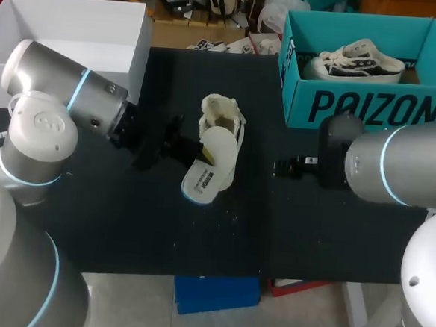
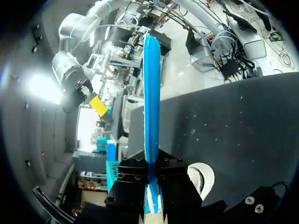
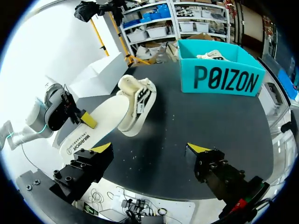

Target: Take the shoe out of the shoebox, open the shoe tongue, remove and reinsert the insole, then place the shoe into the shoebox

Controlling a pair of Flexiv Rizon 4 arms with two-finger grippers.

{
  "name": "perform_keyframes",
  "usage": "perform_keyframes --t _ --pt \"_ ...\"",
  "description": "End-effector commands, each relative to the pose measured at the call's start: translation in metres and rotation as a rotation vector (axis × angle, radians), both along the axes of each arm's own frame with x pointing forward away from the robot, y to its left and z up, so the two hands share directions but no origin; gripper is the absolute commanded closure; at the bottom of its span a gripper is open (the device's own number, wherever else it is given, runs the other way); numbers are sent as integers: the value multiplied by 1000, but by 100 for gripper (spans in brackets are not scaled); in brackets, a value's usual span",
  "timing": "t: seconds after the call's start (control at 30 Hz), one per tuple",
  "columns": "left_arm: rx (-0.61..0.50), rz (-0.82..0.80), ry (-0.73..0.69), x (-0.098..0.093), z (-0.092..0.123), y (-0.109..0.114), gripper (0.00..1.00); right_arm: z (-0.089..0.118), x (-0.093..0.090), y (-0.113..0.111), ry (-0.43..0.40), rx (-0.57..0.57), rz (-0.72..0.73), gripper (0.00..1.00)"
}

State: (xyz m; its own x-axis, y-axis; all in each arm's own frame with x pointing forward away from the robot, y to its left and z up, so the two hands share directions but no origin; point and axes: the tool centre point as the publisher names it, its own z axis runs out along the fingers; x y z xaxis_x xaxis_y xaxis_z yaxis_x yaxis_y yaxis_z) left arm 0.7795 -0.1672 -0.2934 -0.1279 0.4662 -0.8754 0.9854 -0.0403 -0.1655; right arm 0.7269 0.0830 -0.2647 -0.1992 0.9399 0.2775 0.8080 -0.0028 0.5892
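Observation:
A cream shoe (image 1: 223, 117) lies on the black table (image 1: 124, 224) near the middle, with its tongue end toward the back. My left gripper (image 1: 202, 153) is shut on the cream insole (image 1: 211, 174), which has a blue underside and slants out beside the shoe. In the left wrist view the insole (image 2: 152, 93) stands edge-on between the clamped fingers (image 2: 135, 186). My right gripper (image 1: 286, 168) waits open to the right of the shoe. In its view the gripper (image 3: 149, 149) is empty, with the shoe (image 3: 138, 100), the insole (image 3: 93, 128) and the left gripper (image 3: 86, 119) ahead of it.
The teal shoebox (image 1: 312, 103) stands at the back right with a second dark-and-white shoe (image 1: 356, 61) in it. A white open box (image 1: 70, 33) sits at the back left. Bare table lies in front of both grippers.

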Motion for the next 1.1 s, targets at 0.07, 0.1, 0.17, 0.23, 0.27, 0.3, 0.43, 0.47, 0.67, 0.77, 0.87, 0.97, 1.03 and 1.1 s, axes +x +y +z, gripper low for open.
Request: perform_keyframes --t 0.07,0.1,0.17,0.23,0.27,0.3,0.43,0.47,0.67,0.77,0.87,0.97,1.03,1.1 --pt "16 -2 9 1 -1 -3 100 -3 -18 -1 -88 -221 -240 0" --pt "19 -3 10 1 -2 -3 100 -3 -21 -3 -100 -224 -250 0" --pt "22 -4 11 1 -2 -4 100 -1 -26 -4 -128 -211 -258 0" --pt "26 -6 13 1 -2 -5 100 3 -30 -5 -178 -225 -240 0" --pt "27 -6 13 1 -3 -6 100 5 -31 -5 -204 -229 -223 0" --pt "28 -7 13 1 -3 -6 100 7 -32 -5 -220 -231 -215 0" --pt "31 -10 14 0 -4 -8 100 11 -34 -6 -280 -243 -146 0" --pt "32 -11 14 0 -3 -8 100 11 -34 -7 -272 -244 -125 0" --pt "36 -13 19 -2 -4 -9 100 11 -35 -8 -249 -248 -115 0" --pt "41 -13 22 -2 -5 -9 100 11 -35 -8 -249 -248 -115 0" --pt "43 -13 24 -2 -5 -9 100 8 -33 -7 -245 -242 -108 0" --pt "45 -12 24 -1 -6 -9 100 1 -28 -10 -242 -203 -108 0" --pt "47 -10 23 -1 -6 -8 100 -1 -26 -13 -246 -192 -105 0" --pt "47 -7 23 -1 -5 -6 100 -2 -24 -16 -251 -183 -102 0"
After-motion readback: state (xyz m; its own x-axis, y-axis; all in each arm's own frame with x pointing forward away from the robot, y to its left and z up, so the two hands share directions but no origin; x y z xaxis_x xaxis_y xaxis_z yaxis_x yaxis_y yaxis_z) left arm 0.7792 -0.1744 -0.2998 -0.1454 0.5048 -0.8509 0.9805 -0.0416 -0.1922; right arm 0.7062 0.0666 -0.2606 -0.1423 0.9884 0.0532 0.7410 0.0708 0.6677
